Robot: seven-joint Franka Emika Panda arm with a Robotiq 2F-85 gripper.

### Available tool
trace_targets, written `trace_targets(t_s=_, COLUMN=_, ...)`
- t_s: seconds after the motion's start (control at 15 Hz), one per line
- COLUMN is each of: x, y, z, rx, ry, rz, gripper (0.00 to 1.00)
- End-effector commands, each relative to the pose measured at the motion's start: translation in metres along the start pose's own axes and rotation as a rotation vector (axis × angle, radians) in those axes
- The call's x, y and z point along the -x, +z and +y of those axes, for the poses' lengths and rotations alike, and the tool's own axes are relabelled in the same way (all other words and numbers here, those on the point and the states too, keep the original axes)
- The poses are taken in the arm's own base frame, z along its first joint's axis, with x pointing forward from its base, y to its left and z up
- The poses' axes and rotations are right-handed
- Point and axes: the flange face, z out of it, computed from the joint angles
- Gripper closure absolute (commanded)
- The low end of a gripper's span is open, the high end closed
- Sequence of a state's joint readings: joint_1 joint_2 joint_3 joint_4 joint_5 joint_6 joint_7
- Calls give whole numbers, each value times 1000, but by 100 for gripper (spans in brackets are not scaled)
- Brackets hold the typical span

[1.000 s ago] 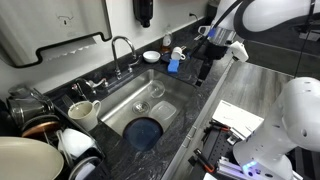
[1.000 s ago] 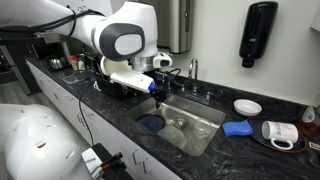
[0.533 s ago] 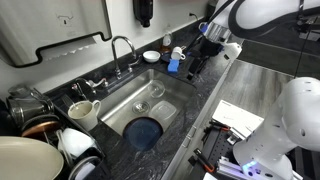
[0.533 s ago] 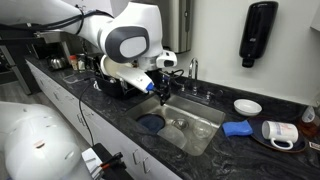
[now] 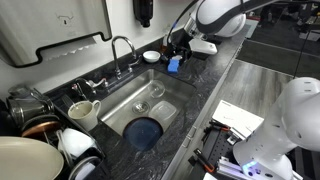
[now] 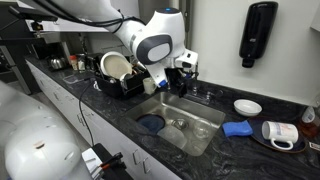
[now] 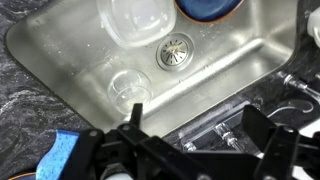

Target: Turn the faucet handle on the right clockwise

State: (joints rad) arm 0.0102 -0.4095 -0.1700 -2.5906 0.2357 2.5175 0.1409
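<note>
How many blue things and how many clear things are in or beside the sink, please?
Blue: 3, the sponge on the counter, the dish in the sink and the plate under the mug.
Clear: 2, the cup and the container in the sink.
Total: 5.

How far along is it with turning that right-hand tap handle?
Done: nothing that shows yet; the handle has no tool on it. In hand: the tool hangs open and empty above the sink, short of the handle. Left: reach the handle, close on it and turn it clockwise.
</note>
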Motion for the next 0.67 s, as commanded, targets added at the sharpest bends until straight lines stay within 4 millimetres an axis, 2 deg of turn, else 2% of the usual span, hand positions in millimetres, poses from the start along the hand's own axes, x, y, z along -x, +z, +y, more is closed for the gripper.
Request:
trace_targets(t_s=0.0, x=-58, y=9, z=-2, rx=-18, ry=200, rz=9, gripper=0)
trace_targets(t_s=0.07, x=-27, y=-2, z=-5, rx=-17, ry=110, rz=16, gripper=0)
trace_targets(t_s=0.2, x=-47, y=1, z=-4, rx=-17, ry=164, rz=23, gripper=0)
trace_targets(t_s=0.53, x=-54, y=7, z=-3, rx=-11, ry=183, rz=17, gripper=0)
trace_targets(t_s=0.6, x=-63, y=10, z=-1, rx=-23, ry=258, rz=-10, gripper=0)
